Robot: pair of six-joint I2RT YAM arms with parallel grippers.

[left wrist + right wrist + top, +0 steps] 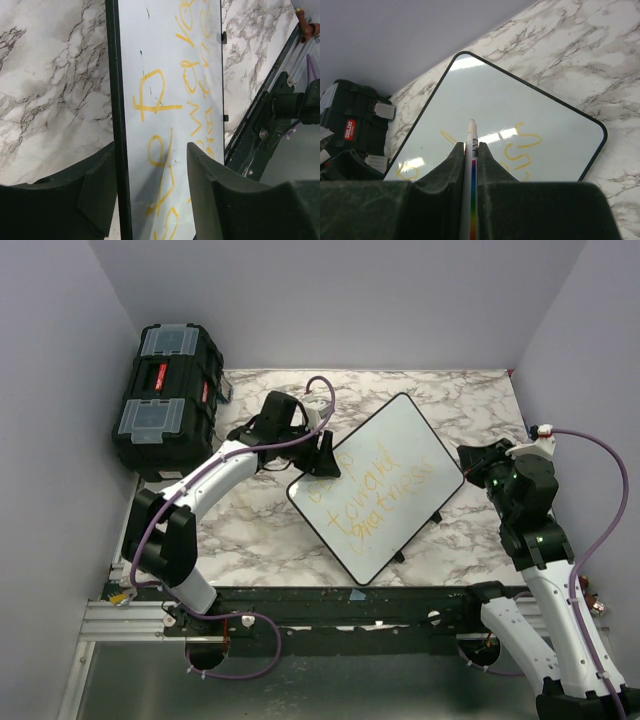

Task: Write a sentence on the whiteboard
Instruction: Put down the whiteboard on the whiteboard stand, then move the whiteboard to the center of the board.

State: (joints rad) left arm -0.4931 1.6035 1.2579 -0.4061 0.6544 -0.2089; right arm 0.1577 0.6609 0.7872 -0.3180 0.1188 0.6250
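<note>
The whiteboard (400,455) lies turned at an angle in the middle of the marble table, with the sentence (385,490) in yellow-orange lines across it. My left gripper (325,455) is at its left edge. In the left wrist view that gripper (150,149) stands open, one finger on each side of the black rim (114,75), with yellow letters (150,95) on the whiteboard (165,60) between and beyond the fingers. My right gripper (470,462) hovers at the board's right corner. It (471,146) is shut on a white marker (471,132) with a rainbow stripe, tip over the whiteboard (490,90).
A black toolbox (165,400) with clear lid compartments stands at the back left, on the marble top (260,530). Purple-grey walls close in the left, back and right. A black rail (350,605) runs along the near edge between the arm bases.
</note>
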